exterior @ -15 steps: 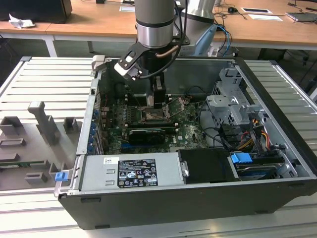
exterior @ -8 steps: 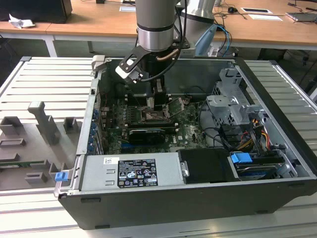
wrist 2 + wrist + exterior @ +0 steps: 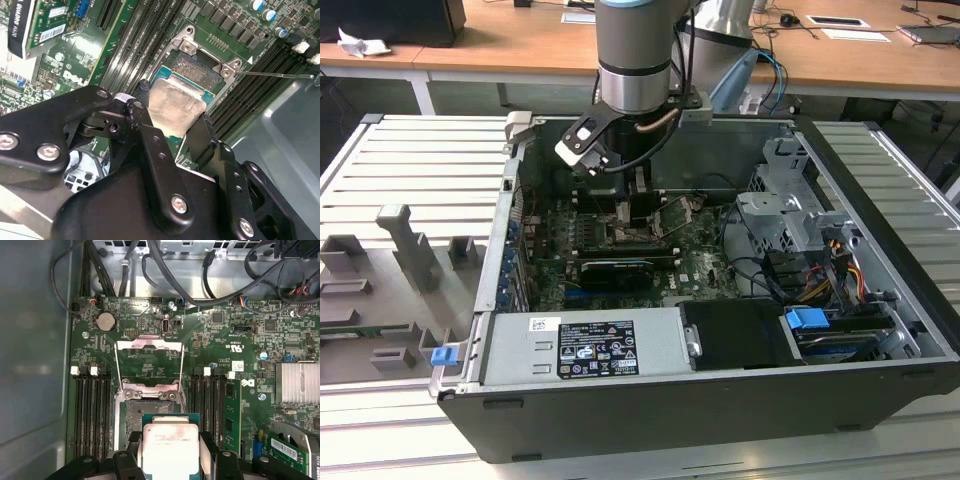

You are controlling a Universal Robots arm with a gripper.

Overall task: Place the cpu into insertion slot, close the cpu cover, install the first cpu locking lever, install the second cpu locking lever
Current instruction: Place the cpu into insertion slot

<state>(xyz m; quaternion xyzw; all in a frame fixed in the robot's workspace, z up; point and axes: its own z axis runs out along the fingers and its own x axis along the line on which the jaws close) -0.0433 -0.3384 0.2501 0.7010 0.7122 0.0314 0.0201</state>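
1. Exterior view: an open case (image 3: 620, 415) lies on a slatted table (image 3: 420, 160) with its inside facing up.
2. The arm (image 3: 635, 60) reaches straight down into the case, close to the wall farthest from the camera.
3. A green board (image 3: 705, 262) covers the case floor, and black cables run along one of its edges.
4. The gripper (image 3: 640, 215) hangs low over the middle of the board. In both wrist views its black fingers (image 3: 145, 122) are set wide apart and press on two opposite edges of the cpu, pinching it between them.
5. The cover (image 3: 148, 343) is swung open. It stands up from its hinge on the side of the slot away from the gripper, and the board shows through its cut-out centre.
6. The slot (image 3: 140, 415) sits between two banks of memory slots (image 3: 92, 412). Part of its dark recess is bare.
7. The cpu (image 3: 170, 442) is silver face up and overlaps the part of the slot nearest the gripper. Whether it rests in the recess or hangs just above it cannot be told.
8. A thin lever (image 3: 275, 75) juts sideways from one corner of the slot's frame.
9. A round battery (image 3: 105, 321) sits on the board beyond the cover.
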